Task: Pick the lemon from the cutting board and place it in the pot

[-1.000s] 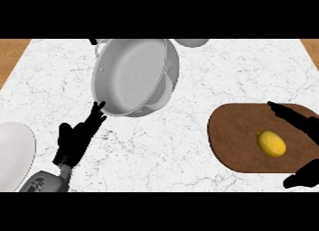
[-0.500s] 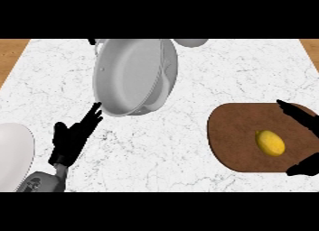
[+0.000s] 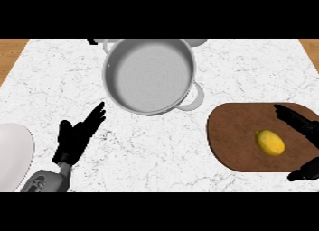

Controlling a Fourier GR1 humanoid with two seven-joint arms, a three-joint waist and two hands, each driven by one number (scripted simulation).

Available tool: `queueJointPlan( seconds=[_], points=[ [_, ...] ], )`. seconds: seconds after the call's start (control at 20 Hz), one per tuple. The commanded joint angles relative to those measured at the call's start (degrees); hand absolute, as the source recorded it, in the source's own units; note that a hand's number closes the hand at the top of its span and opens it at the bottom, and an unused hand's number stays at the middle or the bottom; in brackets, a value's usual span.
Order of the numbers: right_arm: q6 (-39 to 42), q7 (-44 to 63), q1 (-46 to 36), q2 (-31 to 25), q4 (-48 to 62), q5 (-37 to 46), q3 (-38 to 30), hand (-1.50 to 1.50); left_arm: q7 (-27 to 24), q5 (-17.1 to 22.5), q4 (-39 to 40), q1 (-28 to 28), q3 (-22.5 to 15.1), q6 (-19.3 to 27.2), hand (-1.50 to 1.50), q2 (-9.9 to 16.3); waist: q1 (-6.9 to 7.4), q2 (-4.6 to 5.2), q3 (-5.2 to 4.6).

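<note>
Lemon (image 3: pixel 270 142) lies on the brown cutting board (image 3: pixel 238 135) at the counter's right, with the right hand (image 3: pixel 307 131) spread wide just beside it, fingers above and thumb below, holding nothing. Grey pot (image 3: pixel 150 74) stands well apart toward the back of the marble counter (image 3: pixel 248 72). Left hand (image 3: pixel 78 135) rests open with straight fingers, near a white plate (image 3: pixel 7 155).

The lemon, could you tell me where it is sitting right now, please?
In the head view the lemon lies on the brown cutting board at the right, between the open right hand's fingers and thumb, below and right of the pot.
</note>
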Motion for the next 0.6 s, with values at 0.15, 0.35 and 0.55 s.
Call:
queueJointPlan(
  seconds=[0.15, 0.35, 0.55],
  points=[
    [4.89, -2.55, -5.59, 4.15, 11.48, -1.11, -1.81, -1.5, 1.28, -1.95, -1.9, 0.34, 1.25, -0.55, 0.0, -1.3, 0.26, 0.04, 0.01],
    [4.07, -8.89, -4.91, 5.62, 18.43, 1.7, -2.12, -1.5, -4.01, -2.94, 0.52, 4.04, 2.22, -2.2, 0.0, -1.48, 0.39, 0.1, 0.02],
    [5.24, -10.0, -11.29, 6.92, 27.26, 4.19, -1.62, -1.5, 6.21, -2.69, -6.07, 1.12, 2.07, -1.31, 0.0, -2.9, 0.81, 0.12, 0.07]
  ],
)
